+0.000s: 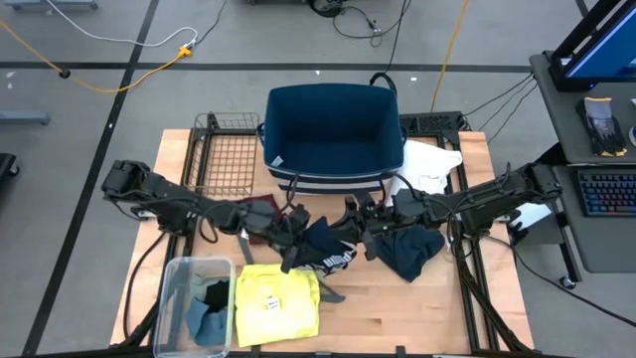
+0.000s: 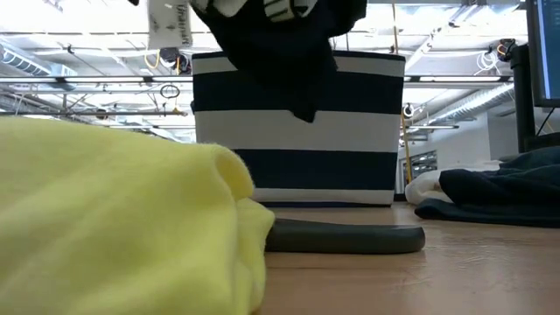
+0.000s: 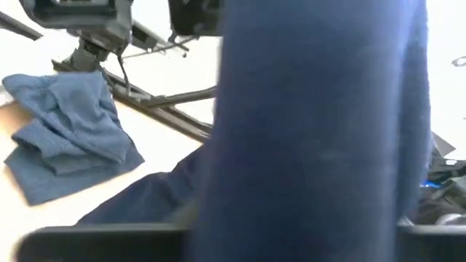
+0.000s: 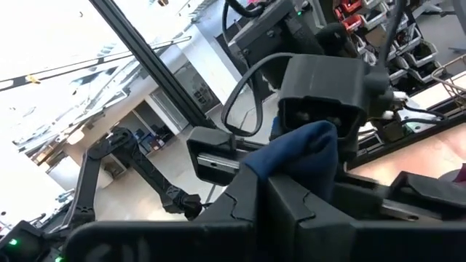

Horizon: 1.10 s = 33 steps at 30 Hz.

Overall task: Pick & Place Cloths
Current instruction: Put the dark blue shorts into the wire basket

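The navy white-lettered fabric (image 1: 330, 255) hangs above the table's middle, between my two grippers; in the low view it (image 2: 280, 39) is clear of the tabletop. My left gripper (image 1: 291, 237) is at its left end and my right gripper (image 1: 360, 227) at its right end, the right shut on it, the left still closing. A yellow T-shirt (image 1: 278, 303) lies flat near the near edge. A grey-blue piece (image 1: 412, 251) lies under the right arm, a white shirt (image 1: 429, 167) beside the basket, and a maroon piece (image 1: 258, 211) under the left arm. My left gripper is closing on the navy fabric (image 3: 313, 131) at its left end; the fabric drapes over the fingers and hides the place of contact. It hangs slack below the gripper. My right gripper pinches a bunched fold of the navy fabric (image 4: 306, 156) between its two fingers (image 4: 244, 200), coming level from the table's right. The fabric is lifted clear.
A navy-and-white striped basket (image 1: 333, 134) stands open at the far middle, with a wire rack (image 1: 229, 154) to its left. A clear bin (image 1: 175, 298) at the near left holds black and grey-blue pieces. A grey hanger (image 2: 346, 236) lies beside the yellow T-shirt.
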Each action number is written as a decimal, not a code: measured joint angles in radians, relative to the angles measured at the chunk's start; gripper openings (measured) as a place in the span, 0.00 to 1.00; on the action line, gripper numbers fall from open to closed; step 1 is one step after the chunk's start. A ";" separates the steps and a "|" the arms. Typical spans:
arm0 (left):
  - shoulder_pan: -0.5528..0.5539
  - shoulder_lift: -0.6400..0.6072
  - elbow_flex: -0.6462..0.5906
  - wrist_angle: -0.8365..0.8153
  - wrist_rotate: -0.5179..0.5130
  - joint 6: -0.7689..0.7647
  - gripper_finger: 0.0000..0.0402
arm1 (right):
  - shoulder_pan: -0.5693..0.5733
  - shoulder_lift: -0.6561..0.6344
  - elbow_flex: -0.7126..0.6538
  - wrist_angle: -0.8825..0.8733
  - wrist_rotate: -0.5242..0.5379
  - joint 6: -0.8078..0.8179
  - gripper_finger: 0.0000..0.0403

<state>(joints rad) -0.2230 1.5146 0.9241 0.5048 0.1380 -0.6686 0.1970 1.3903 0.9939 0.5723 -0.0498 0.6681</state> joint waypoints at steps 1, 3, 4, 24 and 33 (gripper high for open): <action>0.003 0.000 0.000 -0.006 0.011 -0.008 0.13 | 0.000 0.000 0.000 -0.001 -0.001 0.000 0.01; 0.008 -0.005 0.000 -0.016 0.035 -0.033 0.05 | 0.000 0.000 0.000 -0.002 -0.004 -0.003 0.04; 0.010 -0.007 0.000 -0.016 0.052 -0.052 0.05 | 0.000 0.000 0.000 -0.001 -0.005 -0.002 0.06; -0.044 -0.381 0.105 -0.711 -0.250 -0.116 0.03 | 0.088 -0.028 0.000 -0.095 -0.293 -0.082 0.26; -0.016 -0.409 0.306 -1.116 -0.596 -0.001 0.03 | 0.095 -0.027 -0.001 -0.238 -0.234 -0.206 0.08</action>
<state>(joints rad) -0.2386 1.1058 1.2306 -0.6113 -0.4585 -0.6701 0.2920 1.3628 0.9932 0.3339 -0.2834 0.4620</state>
